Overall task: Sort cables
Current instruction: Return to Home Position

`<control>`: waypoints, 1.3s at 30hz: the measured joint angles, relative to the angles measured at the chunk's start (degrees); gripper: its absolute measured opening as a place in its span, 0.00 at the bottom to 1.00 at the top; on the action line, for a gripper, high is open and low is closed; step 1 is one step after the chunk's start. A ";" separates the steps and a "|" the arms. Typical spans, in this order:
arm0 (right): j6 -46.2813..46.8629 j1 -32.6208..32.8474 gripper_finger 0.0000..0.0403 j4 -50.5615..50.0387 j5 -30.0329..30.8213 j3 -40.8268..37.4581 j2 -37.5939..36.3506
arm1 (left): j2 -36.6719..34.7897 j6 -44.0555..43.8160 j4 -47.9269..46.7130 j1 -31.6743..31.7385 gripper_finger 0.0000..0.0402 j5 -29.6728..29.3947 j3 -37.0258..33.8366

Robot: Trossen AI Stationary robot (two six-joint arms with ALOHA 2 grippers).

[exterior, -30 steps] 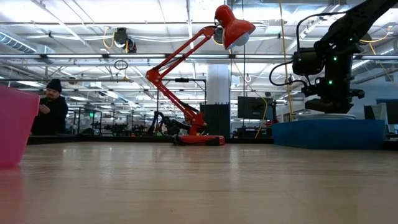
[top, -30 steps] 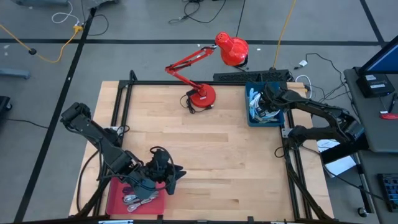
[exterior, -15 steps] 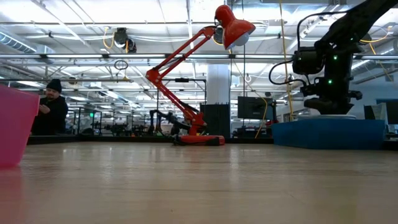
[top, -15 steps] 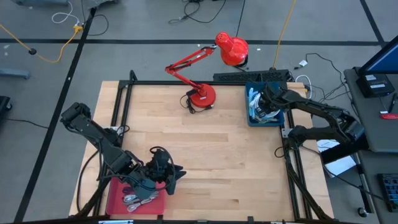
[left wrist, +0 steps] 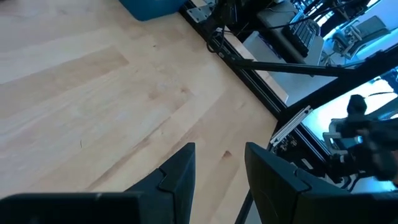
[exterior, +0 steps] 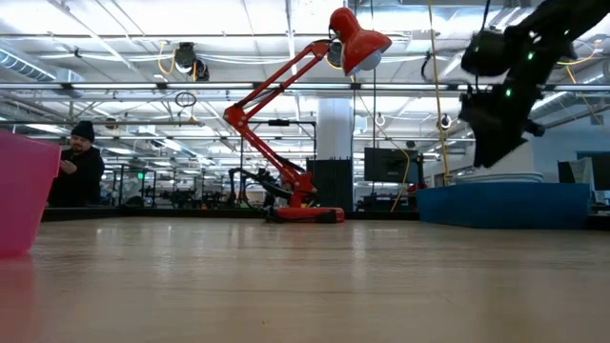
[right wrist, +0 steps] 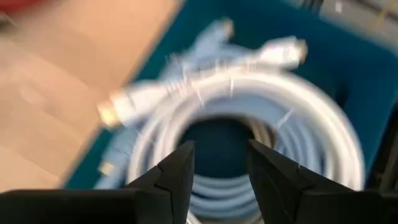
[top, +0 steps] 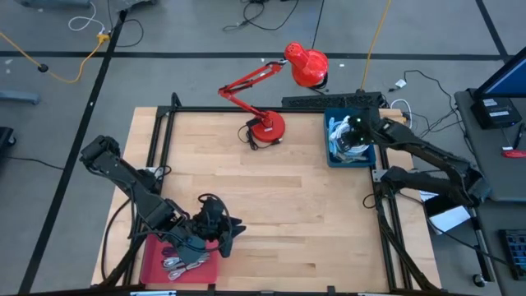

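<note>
Cables (right wrist: 273, 106) in bin (right wrist: 367, 62) (wrist view); right gripper (right wrist: 217, 148) seemingly parted.

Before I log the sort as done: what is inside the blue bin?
Coiled white and light-blue cables lie in the blue bin, under the open right end effector. Anything beneath the coils is covered.

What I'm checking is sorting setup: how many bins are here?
2. Blue bin at the table's back right edge, below the right claw; red bin at front left, beside the left claw.
</note>
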 joint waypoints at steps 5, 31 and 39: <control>0.14 0.25 0.34 0.98 -4.85 3.96 -6.53 | 0.00 1.50 0.22 1.39 0.35 -0.38 0.00; 42.12 0.28 0.06 48.46 -47.94 10.87 -23.58 | -8.08 44.75 35.21 30.28 0.04 27.74 -0.02; 50.52 0.28 0.00 59.97 -47.84 10.83 -24.02 | -18.09 47.30 22.79 40.68 0.01 44.73 0.00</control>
